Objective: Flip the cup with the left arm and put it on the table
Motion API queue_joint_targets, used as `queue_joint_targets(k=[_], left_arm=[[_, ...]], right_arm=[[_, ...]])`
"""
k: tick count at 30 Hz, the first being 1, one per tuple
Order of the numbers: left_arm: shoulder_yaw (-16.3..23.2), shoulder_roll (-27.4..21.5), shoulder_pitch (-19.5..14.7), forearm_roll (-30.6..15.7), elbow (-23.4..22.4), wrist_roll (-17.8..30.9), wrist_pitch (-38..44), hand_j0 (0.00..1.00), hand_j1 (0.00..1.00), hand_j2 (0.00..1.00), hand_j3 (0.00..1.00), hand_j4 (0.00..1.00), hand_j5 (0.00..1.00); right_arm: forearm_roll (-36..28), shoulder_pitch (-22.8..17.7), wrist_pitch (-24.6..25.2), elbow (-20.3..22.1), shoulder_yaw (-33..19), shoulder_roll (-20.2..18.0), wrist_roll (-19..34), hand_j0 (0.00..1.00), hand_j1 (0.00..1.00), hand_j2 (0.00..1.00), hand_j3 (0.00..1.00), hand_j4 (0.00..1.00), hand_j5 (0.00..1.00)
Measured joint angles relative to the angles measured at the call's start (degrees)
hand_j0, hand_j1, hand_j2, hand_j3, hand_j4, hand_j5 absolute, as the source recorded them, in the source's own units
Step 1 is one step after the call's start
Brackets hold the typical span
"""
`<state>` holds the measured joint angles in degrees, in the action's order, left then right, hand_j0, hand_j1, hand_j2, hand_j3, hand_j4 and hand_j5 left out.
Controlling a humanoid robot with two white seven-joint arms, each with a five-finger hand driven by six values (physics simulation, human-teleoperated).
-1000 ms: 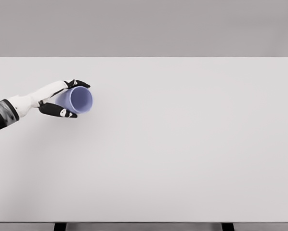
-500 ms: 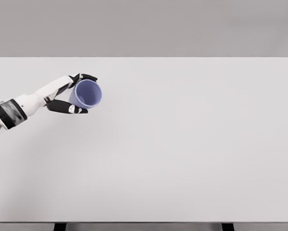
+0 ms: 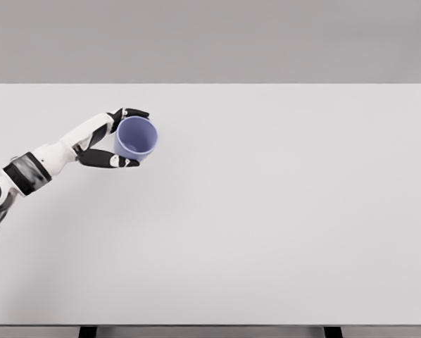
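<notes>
A light purple cup [image 3: 136, 138] is held over the left part of the white table [image 3: 267, 211], its open mouth turned up and toward the camera so the inside shows. My left hand [image 3: 126, 136] is shut on the cup, with dark fingers [image 3: 131, 113] over its far side and the thumb [image 3: 115, 161] under its near side. The white left arm [image 3: 48, 158] reaches in from the left edge. Whether the cup's base touches the table is not clear. The right arm does not show.
The table's far edge [image 3: 210, 84] runs across the top under a grey wall, and its front edge [image 3: 210, 325] lies near the bottom of the frame.
The left hand has carried the cup to the right and a little farther out. The cup has turned from lying sideways toward mouth-up.
</notes>
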<state>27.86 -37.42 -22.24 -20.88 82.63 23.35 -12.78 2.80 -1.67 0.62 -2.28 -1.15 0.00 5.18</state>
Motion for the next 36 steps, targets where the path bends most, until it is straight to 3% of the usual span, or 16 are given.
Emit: queue_joint_targets(k=[12,15,24,28,36], left_arm=[[-1.65,2.28,2.02,-2.42,-0.23,-0.05,0.01,0.84,0.84,0.84,0.84,0.84,0.84],[-1.76,2.56,2.02,-2.91,-0.26,-0.05,0.01,0.90,0.90,0.90,0.90,0.90,0.90],[-2.10,3.48,2.46,-3.15,-1.22,-0.06,0.02,0.90,0.90,0.90,0.90,0.90,0.90],[-2.16,3.65,2.46,-3.12,-1.42,-0.06,0.02,1.00,1.00,1.00,1.00,1.00,1.00],[-2.18,3.44,2.46,-2.44,-1.44,-0.19,0.02,1.00,1.00,1.00,1.00,1.00,1.00]], right_arm=[[0.00,0.00,0.00,-0.01,0.00,0.00,0.00,1.00,1.00,1.00,1.00,1.00,1.00],[0.00,0.00,0.00,0.00,0.00,0.00,0.00,1.00,1.00,1.00,1.00,1.00,1.00],[0.00,0.00,0.00,0.00,0.00,0.00,0.00,1.00,1.00,1.00,1.00,1.00,1.00],[0.00,0.00,0.00,-0.01,0.00,0.00,0.00,1.00,1.00,1.00,1.00,1.00,1.00],[0.00,0.00,0.00,0.00,0.00,0.00,0.00,1.00,1.00,1.00,1.00,1.00,1.00]])
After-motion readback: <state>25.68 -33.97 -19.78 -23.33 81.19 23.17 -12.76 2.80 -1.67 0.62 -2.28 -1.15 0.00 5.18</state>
